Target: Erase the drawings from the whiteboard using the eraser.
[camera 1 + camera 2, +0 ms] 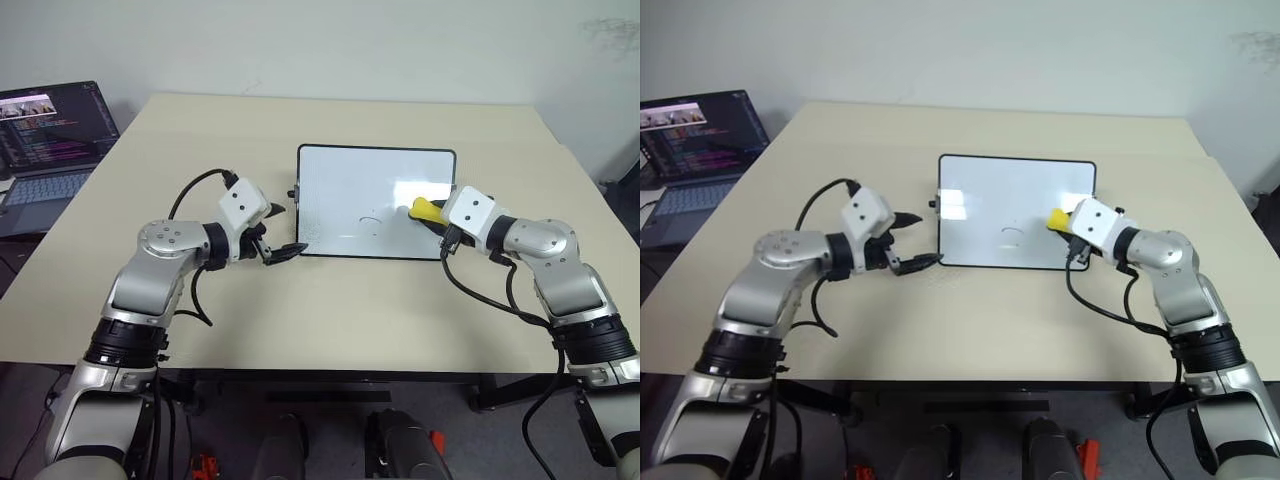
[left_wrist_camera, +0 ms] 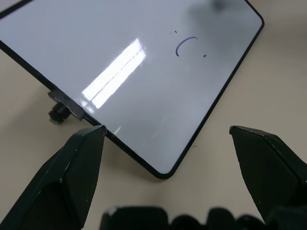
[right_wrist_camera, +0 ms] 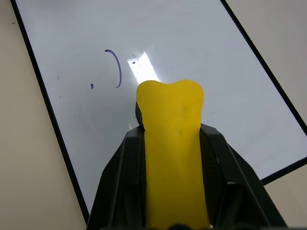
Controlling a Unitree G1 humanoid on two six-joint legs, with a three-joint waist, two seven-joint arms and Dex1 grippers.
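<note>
Clamped on the eraser (image 3: 171, 143), my right gripper's (image 1: 432, 213) fingers pinch the yellow block between them — its tip pokes out over the right part of the whiteboard (image 1: 350, 175). On my left gripper (image 1: 278, 232) the fingers (image 2: 76, 167) are spread wide with nothing between them, poised at the board's near left corner by a small black side knob (image 2: 58, 113). Of the drawings I see a small curved arc (image 3: 116, 68) and a few specks near the board's middle. It all sits on a beige table (image 1: 300, 310) — a laptop (image 1: 50, 140) stands off to the far left.
</note>
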